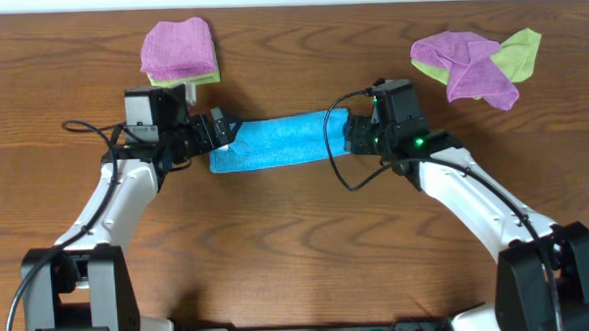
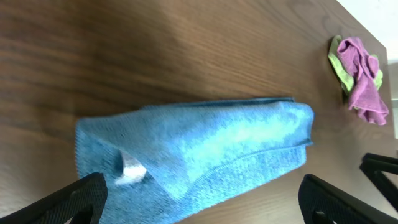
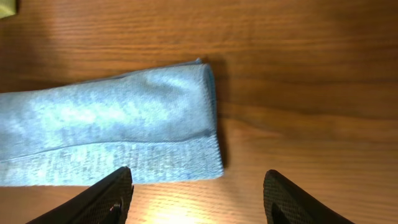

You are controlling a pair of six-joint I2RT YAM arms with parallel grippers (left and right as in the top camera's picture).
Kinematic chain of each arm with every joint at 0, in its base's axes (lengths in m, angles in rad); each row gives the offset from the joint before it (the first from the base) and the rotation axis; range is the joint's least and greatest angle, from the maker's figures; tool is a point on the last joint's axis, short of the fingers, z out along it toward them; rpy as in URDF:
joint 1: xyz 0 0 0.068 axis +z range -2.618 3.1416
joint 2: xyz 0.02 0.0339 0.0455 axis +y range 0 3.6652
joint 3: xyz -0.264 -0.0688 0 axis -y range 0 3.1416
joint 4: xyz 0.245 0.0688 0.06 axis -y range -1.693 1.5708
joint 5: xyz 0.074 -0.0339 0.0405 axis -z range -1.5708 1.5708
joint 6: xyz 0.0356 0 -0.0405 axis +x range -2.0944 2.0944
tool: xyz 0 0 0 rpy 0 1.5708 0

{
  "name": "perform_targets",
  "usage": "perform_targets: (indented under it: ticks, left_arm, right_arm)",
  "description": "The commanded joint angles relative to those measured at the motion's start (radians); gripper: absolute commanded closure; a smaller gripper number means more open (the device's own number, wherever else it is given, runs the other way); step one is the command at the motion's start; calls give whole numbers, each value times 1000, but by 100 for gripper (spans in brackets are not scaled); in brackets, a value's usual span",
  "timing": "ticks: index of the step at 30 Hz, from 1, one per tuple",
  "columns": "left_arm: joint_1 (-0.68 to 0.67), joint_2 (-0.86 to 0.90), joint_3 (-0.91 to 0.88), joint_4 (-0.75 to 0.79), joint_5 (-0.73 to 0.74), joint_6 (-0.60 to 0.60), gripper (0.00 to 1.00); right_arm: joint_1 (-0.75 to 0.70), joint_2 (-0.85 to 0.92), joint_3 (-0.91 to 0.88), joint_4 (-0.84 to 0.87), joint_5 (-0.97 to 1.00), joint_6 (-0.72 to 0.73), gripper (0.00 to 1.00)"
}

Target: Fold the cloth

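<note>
Wood table (image 1: 297, 249), cloth (image 1: 279, 143) (folded), left gripper (image 1: 225, 132), right gripper (image 1: 350, 136) raised at ends, spread.

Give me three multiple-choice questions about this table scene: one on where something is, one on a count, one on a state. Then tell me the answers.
1. The blue cloth lies: A) between the left gripper and the right gripper; B) under a purple heap; C) hanging off the edge.
2. Heaps of purple and green cloths: A) one; B) two; C) four.
3. The blue cloth is: A) spread out in one layer; B) folded into a long strip; C) balled up.
Answers: 1 A, a gripper sits at each of its ends. 2 B, the left pile and the right pile. 3 B, the wrist views show stacked layers.
</note>
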Motion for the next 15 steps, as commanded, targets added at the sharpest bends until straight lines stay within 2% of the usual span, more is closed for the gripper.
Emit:
perform_targets:
  ticks: [1,15]
  left_arm:
    - [-15,-9,16,-10,15,-60,1]
    - [-90,74,16,-10,-29,-136,0]
  right_arm:
    - [5,-14,1,-13,-53,45,32]
    - [3,-14,1,-27,-54,44,32]
